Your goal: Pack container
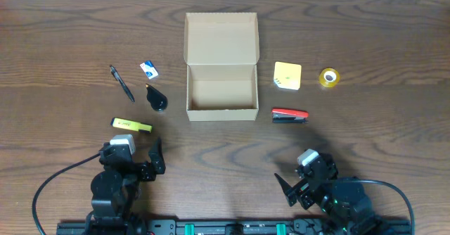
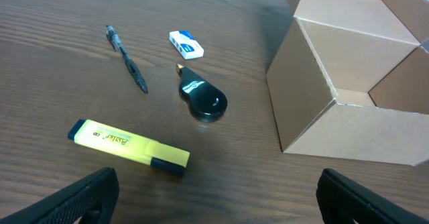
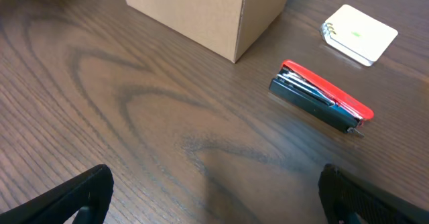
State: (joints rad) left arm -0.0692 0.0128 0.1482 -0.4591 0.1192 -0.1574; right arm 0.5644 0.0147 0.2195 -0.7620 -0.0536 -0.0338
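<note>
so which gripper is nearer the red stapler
Right. The right gripper sits toward the robot from the red stapler, with bare table between them. The left gripper is off on the container's other side, by the yellow highlighter.

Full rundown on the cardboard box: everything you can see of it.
The cardboard box is plain tan kraft, unmarked, rectangular. Its hinged flap lid is open, swung back on the far side. The inside looks empty. It stands upright on the dark wood table, touched by nothing; the red stapler lies nearby, apart.
</note>
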